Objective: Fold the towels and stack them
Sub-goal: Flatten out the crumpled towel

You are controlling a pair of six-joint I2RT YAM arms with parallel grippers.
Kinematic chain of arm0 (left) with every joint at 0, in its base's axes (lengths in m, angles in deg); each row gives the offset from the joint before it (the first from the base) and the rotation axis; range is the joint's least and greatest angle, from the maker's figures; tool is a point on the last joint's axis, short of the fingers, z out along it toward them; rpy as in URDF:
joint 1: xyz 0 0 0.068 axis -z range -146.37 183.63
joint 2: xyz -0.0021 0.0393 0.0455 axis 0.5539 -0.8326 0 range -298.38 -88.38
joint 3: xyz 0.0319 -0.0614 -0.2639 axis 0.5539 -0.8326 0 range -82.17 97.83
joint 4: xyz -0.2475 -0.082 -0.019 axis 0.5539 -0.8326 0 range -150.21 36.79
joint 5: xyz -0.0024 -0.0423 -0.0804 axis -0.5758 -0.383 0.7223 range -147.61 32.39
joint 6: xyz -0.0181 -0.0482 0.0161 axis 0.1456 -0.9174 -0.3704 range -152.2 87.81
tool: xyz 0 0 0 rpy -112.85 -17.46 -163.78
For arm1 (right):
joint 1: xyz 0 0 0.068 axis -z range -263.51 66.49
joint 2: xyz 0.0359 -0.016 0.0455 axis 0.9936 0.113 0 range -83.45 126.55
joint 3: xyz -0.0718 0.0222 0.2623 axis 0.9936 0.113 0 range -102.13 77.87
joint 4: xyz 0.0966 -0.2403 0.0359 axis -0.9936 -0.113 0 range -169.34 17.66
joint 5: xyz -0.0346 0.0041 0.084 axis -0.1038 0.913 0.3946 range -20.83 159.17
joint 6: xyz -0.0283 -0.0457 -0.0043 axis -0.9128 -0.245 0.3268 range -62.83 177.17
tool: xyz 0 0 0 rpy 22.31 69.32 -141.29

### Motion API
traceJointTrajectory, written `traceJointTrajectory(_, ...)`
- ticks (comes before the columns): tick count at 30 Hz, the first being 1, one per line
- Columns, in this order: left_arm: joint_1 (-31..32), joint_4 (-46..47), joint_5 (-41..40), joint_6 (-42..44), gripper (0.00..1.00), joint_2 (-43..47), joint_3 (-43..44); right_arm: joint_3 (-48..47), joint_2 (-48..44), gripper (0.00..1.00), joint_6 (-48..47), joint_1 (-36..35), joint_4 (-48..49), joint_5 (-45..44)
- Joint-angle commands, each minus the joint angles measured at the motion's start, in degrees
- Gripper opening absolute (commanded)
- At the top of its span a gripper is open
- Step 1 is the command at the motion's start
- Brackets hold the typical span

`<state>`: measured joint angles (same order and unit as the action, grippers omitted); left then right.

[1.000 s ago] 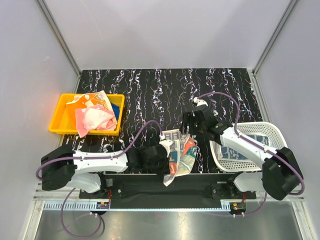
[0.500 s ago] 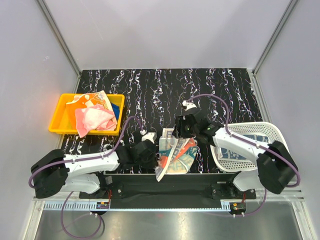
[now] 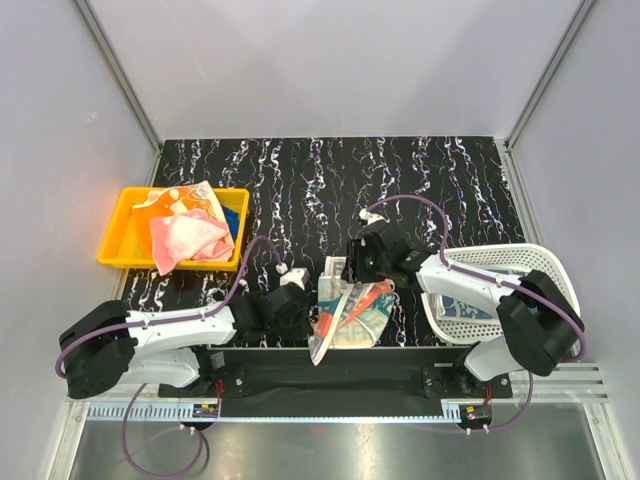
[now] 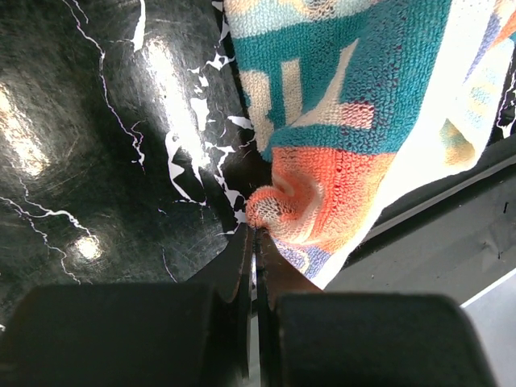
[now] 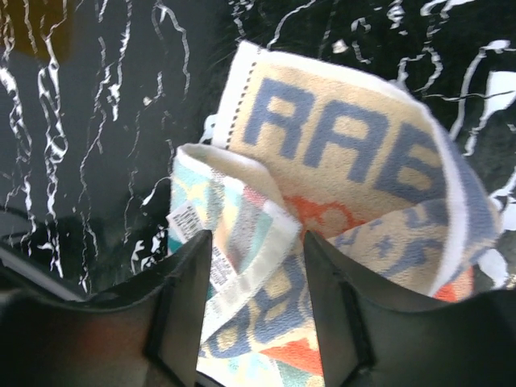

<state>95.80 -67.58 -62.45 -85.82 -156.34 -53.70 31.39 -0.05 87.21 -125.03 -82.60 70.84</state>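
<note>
The bench (image 3: pixel 330 175) is left open across its far half, between grey walls (image 3: pixel 330 70). A basket (image 3: pixel 540 262) is set at its right edge and a tray (image 3: pixel 115 240) at its left. At the near edge, the towel (image 3: pixel 350 318) is pinched in the closed jaws of the left gripper (image 4: pixel 256 235) and straddled by the half-open right gripper (image 5: pixel 256 240).

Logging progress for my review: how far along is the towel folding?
Done: a folded towel lies flat in the white basket. In hand: the left gripper is shut on a corner of the crumpled printed towel; the right gripper straddles its far edge. Left: folding it, plus the towels heaped in the yellow tray.
</note>
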Motion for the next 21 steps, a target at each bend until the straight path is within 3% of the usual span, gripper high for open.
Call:
traceJointTrajectory(1,-0.12,2.85,-0.87,-0.52,0.00,0.47,-0.78,-0.37,-0.16,0.53,1.25,-1.64,2.70,2.19)
traceJointTrajectory(4,-0.12,2.95,-0.96,-0.69,0.00,0.46,-0.87,0.33,-0.25,0.46,2.47,-1.99,2.35,1.76)
traceJointTrajectory(17,-0.03,3.03,-1.40,-0.60,0.01,1.25,-1.66,0.16,0.80,0.37,3.71,-2.08,2.09,-0.79)
traceJointTrajectory(20,-0.03,3.03,-1.40,-0.25,0.04,2.22,-2.01,-0.98,1.15,0.29,3.53,-2.08,2.00,-0.97)
traceJointTrajectory(21,0.05,3.03,-1.31,0.18,0.05,2.57,-2.01,-1.33,1.33,0.21,3.53,-1.99,1.91,-0.88)
